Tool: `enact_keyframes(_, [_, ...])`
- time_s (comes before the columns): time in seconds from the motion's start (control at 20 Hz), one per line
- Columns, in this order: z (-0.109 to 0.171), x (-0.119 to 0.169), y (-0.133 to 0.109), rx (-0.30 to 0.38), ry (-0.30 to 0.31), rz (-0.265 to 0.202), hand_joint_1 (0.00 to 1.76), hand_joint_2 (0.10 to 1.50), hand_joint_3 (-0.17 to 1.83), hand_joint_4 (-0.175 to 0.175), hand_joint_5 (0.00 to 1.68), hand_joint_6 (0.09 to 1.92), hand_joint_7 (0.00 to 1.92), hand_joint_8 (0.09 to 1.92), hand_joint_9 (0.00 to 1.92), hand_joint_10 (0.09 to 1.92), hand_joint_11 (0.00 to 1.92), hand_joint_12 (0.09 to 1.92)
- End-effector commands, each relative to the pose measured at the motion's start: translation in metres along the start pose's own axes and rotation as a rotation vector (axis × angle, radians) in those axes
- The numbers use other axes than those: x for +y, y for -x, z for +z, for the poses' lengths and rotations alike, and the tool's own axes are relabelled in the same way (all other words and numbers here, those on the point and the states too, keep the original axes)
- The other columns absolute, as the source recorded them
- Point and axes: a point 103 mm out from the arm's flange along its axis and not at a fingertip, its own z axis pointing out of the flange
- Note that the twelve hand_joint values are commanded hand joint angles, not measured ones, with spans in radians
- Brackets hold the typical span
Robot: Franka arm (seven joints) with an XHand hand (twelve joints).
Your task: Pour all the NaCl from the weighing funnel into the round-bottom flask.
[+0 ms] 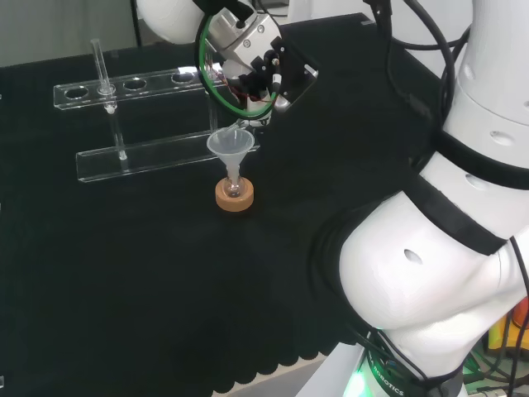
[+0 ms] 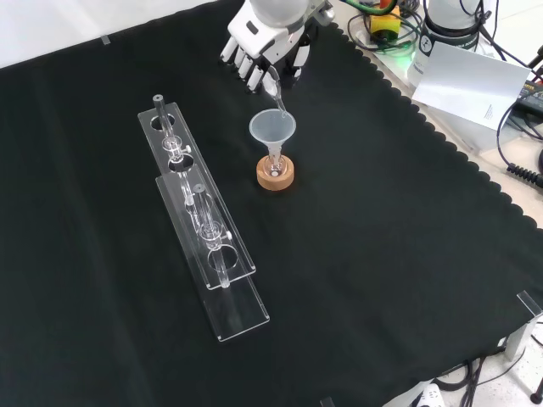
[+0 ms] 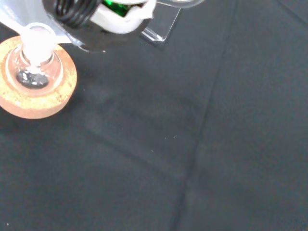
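Now I see the clear acrylic rack point(image 2: 204, 246) lying long across the black cloth point(image 2: 382, 280). My hand point(image 2: 265, 47), fingers curled around the slim glass weighing funnel point(image 2: 277, 97), holds it tilted, spout down over the translucent plastic cone funnel point(image 2: 271, 129) seated in the small round-bottom flask point(image 3: 36, 72) on its cork ring point(image 2: 276, 175).

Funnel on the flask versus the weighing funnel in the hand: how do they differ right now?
The funnel stands upright in the flask on the cork ring; the weighing funnel is tilted, its tip at the funnel's rim. The funnel is a wide cone; the weighing funnel is slim. The funnel stands free; the weighing funnel is held in the fingers of the hand. Both look clear or translucent.
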Motion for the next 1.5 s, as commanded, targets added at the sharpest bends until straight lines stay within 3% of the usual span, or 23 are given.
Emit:
enact_keyframes(0.05, [0.0146, 0.0052, 0.0162, -0.018, -0.092, 0.06, 1.07, 0.8, 0.57, 0.155, 1.07, 0.98, 0.92, 0.63, 1.01, 0.4, 0.61, 1.19])
enact_keyframes(0.5, [0.0171, 0.0059, 0.0242, 0.001, -0.087, 0.06, 1.07, 0.8, 0.57, 0.161, 1.07, 0.98, 0.91, 0.64, 1.0, 0.4, 0.61, 1.19])
enact_keyframes(1.5, [0.0094, 0.0051, 0.0158, -0.095, -0.076, 0.078, 1.06, 0.8, 0.57, 0.169, 1.07, 0.98, 0.91, 0.64, 1.0, 0.41, 0.61, 1.2])
